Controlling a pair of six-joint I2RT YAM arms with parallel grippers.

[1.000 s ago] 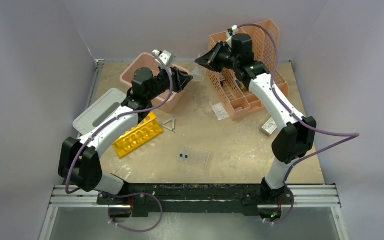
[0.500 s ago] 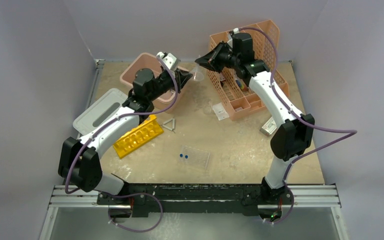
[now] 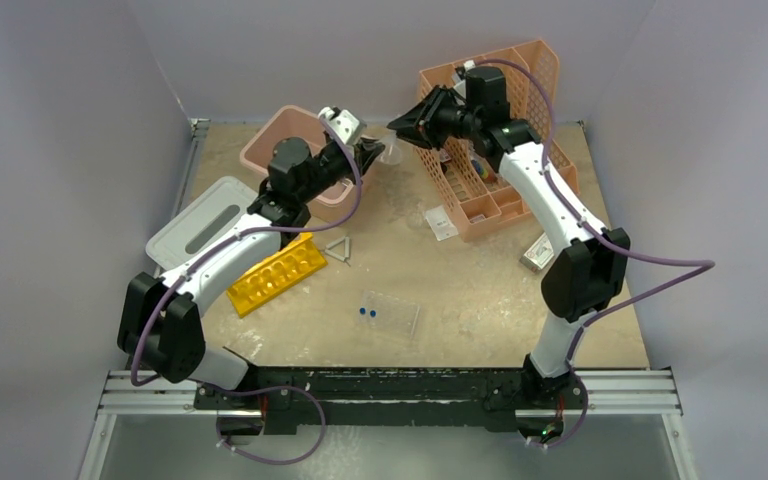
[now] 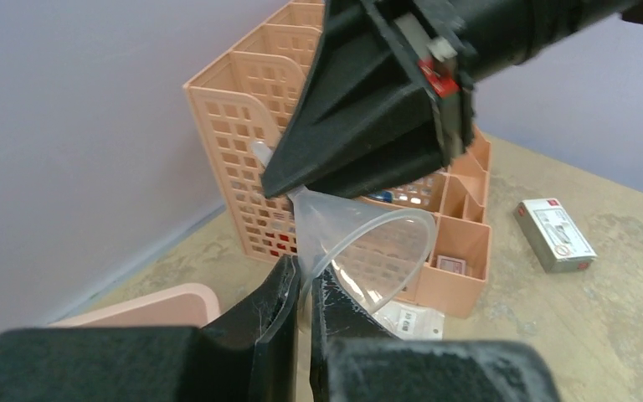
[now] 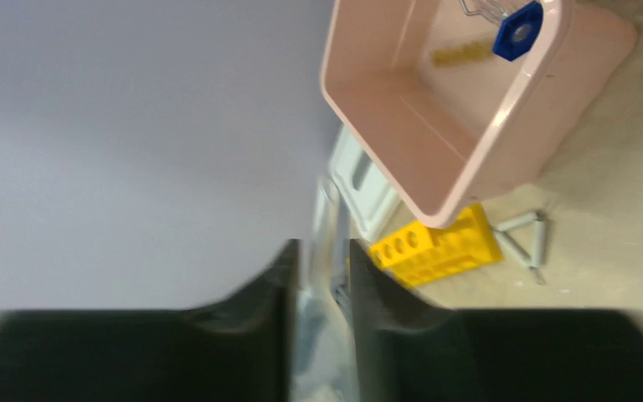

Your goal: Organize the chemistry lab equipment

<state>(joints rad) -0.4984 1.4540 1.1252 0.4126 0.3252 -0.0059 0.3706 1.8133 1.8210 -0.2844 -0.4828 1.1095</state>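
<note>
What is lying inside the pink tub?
Inside the pink tub lies a blue piece beside metal wire; the frame cuts off the rest.

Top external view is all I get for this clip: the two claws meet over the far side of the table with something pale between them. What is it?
Observer: The left wrist view shows a clear funnel.
Reviewer: Who has it?
Observer: The left claw is shut on the wall of its wide mouth. The right claw has its tip at the narrow stem, but I cannot tell whether it grips.
Reviewer: Anything in the pink tub? I can't see inside.
Observer: The right wrist view shows a blue hexagonal piece on some wire in there.
</note>
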